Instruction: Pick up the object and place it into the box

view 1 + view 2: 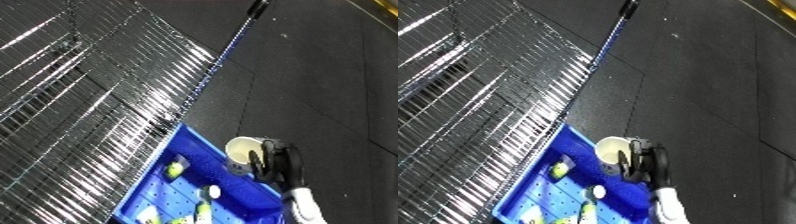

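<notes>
A cream-white cup is held on its side above the far right corner of the blue bin, its open mouth turned toward the camera. My right hand is shut on the cup, black fingers curled round its side, with the white forearm coming up from the lower edge. The same cup and right hand show in the right eye view. Inside the bin lie several yellow-green and white items. My left hand is out of sight.
A shiny wire rack fills the left side, its edge meeting the bin. One rack post with a black foot stands at the top. Dark carpeted floor spreads over the right half.
</notes>
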`<state>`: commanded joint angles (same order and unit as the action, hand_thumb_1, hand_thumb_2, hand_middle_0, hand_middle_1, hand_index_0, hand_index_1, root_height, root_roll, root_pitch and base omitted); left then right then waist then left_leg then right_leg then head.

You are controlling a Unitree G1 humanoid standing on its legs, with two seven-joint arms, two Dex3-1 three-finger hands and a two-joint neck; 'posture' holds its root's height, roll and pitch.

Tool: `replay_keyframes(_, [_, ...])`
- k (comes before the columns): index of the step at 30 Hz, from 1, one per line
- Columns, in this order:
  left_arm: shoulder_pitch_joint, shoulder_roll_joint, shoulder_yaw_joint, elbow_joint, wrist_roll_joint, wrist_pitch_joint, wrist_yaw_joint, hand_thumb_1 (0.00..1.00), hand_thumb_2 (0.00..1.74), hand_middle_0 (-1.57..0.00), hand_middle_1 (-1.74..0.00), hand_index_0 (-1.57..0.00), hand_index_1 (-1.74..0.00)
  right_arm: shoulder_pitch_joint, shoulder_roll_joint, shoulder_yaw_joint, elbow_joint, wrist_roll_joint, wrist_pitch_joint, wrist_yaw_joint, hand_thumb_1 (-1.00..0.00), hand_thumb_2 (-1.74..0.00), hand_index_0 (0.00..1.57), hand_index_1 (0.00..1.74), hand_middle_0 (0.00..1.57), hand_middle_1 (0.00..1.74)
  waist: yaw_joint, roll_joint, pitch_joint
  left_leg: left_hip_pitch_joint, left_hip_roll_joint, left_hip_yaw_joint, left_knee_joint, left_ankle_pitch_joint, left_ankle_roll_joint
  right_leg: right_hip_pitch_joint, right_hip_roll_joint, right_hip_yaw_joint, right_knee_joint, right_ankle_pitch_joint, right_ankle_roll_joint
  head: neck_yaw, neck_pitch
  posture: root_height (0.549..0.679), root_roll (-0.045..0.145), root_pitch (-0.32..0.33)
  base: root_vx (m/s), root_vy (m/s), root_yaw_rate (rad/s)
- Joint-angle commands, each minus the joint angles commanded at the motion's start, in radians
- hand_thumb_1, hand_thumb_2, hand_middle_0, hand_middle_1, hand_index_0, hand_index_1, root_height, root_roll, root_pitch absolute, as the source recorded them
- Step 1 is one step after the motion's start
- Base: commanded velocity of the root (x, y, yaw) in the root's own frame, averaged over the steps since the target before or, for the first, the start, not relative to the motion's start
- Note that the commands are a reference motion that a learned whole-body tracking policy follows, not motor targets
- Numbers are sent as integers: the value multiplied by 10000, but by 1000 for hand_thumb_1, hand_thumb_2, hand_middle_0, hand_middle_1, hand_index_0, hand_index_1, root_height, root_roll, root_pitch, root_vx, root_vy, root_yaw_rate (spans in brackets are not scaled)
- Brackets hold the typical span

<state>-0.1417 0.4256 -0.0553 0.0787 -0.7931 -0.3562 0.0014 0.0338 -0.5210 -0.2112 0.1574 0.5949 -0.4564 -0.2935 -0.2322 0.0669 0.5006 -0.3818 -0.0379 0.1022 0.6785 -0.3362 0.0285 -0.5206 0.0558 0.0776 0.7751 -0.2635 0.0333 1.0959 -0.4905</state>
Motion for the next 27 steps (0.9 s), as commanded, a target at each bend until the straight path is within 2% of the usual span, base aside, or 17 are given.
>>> replay_keyframes(3, [-103,-29,-96,91,-27,-43,1,1000,1740,-1570,-1740,-1570,-1740,-127,-78,100,243,162,76,127,-550,-957,864,957,864,957,10,54,5,10,-19,9,-39,23,-7,-4,-25,17,-61,37,-3,-16,-11,639,74,62,-12,22,-19])
replay_keyframes(4, [-103,-29,-96,91,-27,-43,1,1000,1740,-1570,-1740,-1570,-1740,-127,-78,100,243,162,76,127,-550,-957,864,957,864,957,10,54,5,10,-19,9,-39,23,-7,-4,-25,17,-61,37,-3,-16,-11,639,74,62,-14,19,-15])
replay_keyframes(5, [-181,-61,-155,141,-23,-55,8,1000,1740,-1570,-1740,-1570,-1740,-200,-108,176,401,254,97,200,-450,-783,706,783,706,783,25,84,1,8,-33,6,-63,35,-10,-13,-37,24,-85,51,-6,-29,-16,639,75,63,-14,10,-3])
replay_keyframes(14, [-424,-136,-318,256,50,14,116,1000,1740,-1570,-1740,-1570,-1740,-366,-46,437,550,200,185,271,0,0,0,0,0,0,83,107,-5,-35,-84,-46,-84,73,-17,-45,-42,26,-68,77,-13,-165,-120,639,75,64,-4,0,16])
replay_keyframes(27, [-421,-175,-344,279,121,74,134,1000,1740,-1570,-1740,-1570,-1740,-316,237,583,368,2,236,367,0,0,0,0,0,0,208,-5,-15,-90,-93,-154,-46,93,-8,-25,-30,-37,28,53,-23,-628,-449,639,72,62,9,-13,37])
